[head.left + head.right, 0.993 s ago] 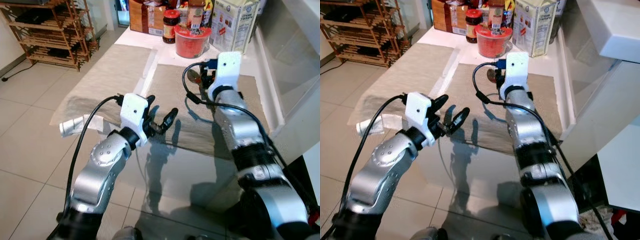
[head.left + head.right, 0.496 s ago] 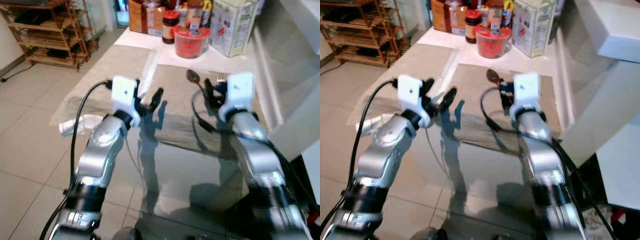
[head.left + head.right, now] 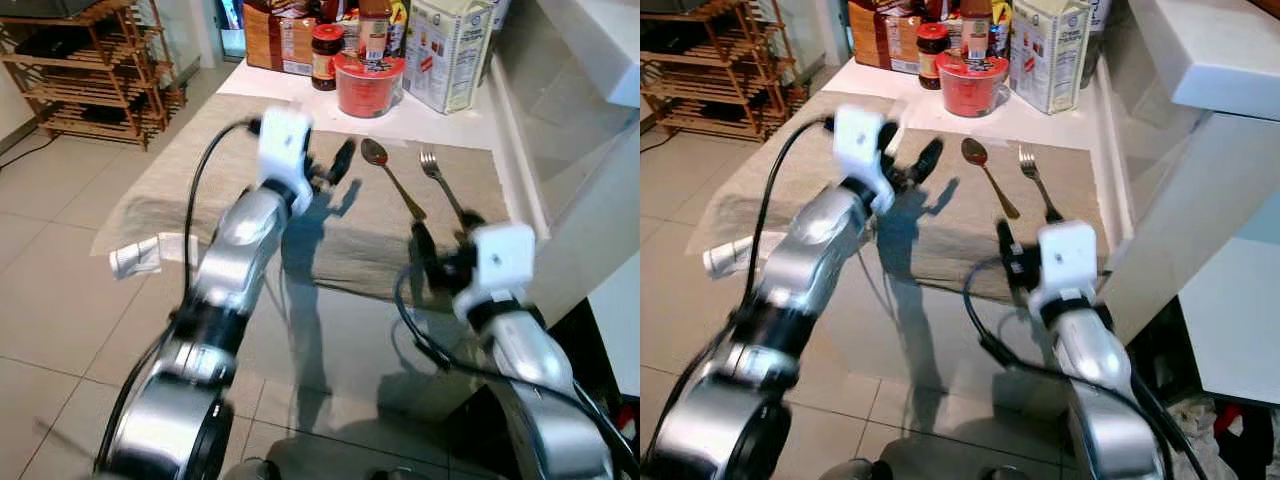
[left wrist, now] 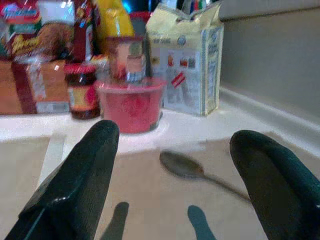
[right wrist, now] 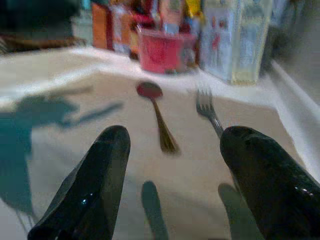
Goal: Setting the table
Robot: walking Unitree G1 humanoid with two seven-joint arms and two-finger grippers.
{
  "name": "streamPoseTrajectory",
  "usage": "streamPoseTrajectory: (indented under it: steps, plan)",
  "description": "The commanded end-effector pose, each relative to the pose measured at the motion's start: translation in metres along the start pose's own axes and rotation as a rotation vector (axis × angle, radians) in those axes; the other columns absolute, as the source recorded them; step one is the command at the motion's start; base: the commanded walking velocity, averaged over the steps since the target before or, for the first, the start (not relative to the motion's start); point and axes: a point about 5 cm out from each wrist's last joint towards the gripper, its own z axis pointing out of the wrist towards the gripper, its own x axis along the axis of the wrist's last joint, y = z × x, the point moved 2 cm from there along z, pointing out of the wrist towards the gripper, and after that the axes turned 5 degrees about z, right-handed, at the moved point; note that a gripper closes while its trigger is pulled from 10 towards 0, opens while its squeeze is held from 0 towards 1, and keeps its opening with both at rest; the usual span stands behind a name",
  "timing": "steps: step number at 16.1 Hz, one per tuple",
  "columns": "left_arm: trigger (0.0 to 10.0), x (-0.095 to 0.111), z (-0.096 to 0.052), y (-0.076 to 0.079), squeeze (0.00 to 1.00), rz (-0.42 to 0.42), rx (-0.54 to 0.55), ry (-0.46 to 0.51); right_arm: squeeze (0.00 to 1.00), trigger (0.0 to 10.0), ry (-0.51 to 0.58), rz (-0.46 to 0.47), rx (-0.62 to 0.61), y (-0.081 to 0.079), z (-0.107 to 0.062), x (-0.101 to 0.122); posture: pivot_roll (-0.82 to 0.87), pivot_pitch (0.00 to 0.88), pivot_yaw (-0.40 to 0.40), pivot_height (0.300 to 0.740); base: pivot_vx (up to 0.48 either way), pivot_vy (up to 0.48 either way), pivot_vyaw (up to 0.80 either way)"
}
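Observation:
A spoon (image 3: 390,180) and a fork (image 3: 441,181) lie side by side on the right beige placemat (image 3: 350,225), handles pointing toward me. My left gripper (image 3: 325,168) reaches out over the mat just left of the spoon's bowl, open and holding nothing. In the left wrist view the spoon (image 4: 186,168) lies ahead between the fingers (image 4: 75,185). Over the mat's near edge my right gripper (image 3: 443,235) is open and empty, just short of the two handles. In the right wrist view the spoon (image 5: 157,110) and fork (image 5: 210,112) lie ahead of it.
A red tub (image 3: 368,85), a jar (image 3: 324,56) and a carton (image 3: 447,50) crowd the table's far end. A second placemat (image 3: 195,165) lies to the left, with a crumpled wrapper (image 3: 140,255) at its edge. A white counter (image 3: 590,40) flanks the right, a wooden rack (image 3: 90,60) the far left.
My left arm has stretched forward beside the spoon. My right arm has drawn back from the spoon and fork to the mat's near edge. The view has also shifted.

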Motion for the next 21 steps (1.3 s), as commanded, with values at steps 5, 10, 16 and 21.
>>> streamPoseTrajectory:
  steps: [5,10,16,21]
  plan:
    - [10.0,-0.010,0.028,0.018,0.00,-0.088,0.013,-0.118,0.00,10.0,-0.055,-0.013,-0.090,0.020,-0.032,-0.006,-0.21,0.079,0.082,0.740,0.000,0.000,0.00]
    - [10.0,0.001,0.052,0.032,0.00,-0.156,0.119,-0.237,0.00,10.0,-0.092,-0.013,-0.104,0.024,-0.042,-0.012,-0.22,0.079,0.105,0.740,0.000,0.000,0.00]
    - [10.0,0.001,0.050,0.078,0.00,-0.059,-0.087,-0.210,0.00,10.0,-0.101,-0.003,-0.100,0.020,-0.040,-0.018,-0.20,0.083,0.122,0.740,0.000,0.000,0.00]
    - [10.0,-0.025,0.026,0.094,0.00,0.002,-0.224,-0.237,0.00,10.0,-0.108,0.008,-0.102,0.020,-0.036,-0.021,-0.16,0.100,0.114,0.740,0.000,0.000,0.00]
